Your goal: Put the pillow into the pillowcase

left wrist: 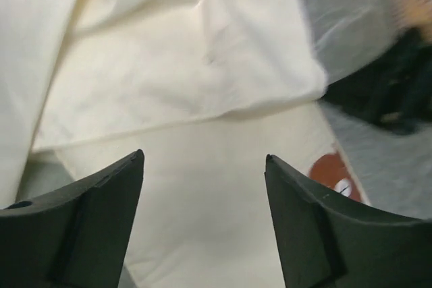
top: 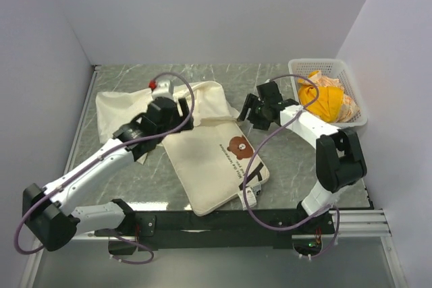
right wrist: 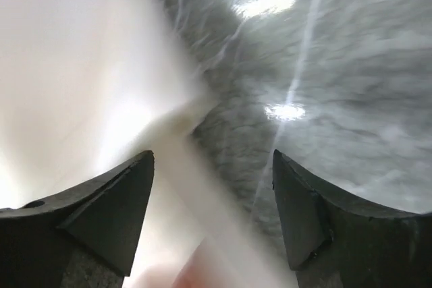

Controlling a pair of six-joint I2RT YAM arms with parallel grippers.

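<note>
The pillow (top: 209, 160) is plump and cream, with a brown bear print and small tags at its near right edge, and lies mid-table. The limp cream pillowcase (top: 118, 109) lies behind it at the back left and overlaps its far edge. My left gripper (top: 183, 114) is open and empty over that overlap. In the left wrist view it (left wrist: 202, 160) hovers above the pillow (left wrist: 202, 214), with the pillowcase (left wrist: 182, 52) just beyond. My right gripper (top: 247, 111) is open and empty at the pillow's far right corner. In the right wrist view it (right wrist: 212, 156) straddles the blurred cream edge (right wrist: 81, 79).
A white basket (top: 320, 64) holding an orange-yellow cloth (top: 324, 99) stands at the back right, close to the right arm. Grey marbled tabletop (right wrist: 337, 65) shows right of the pillow. Walls enclose the table at the left, back and right.
</note>
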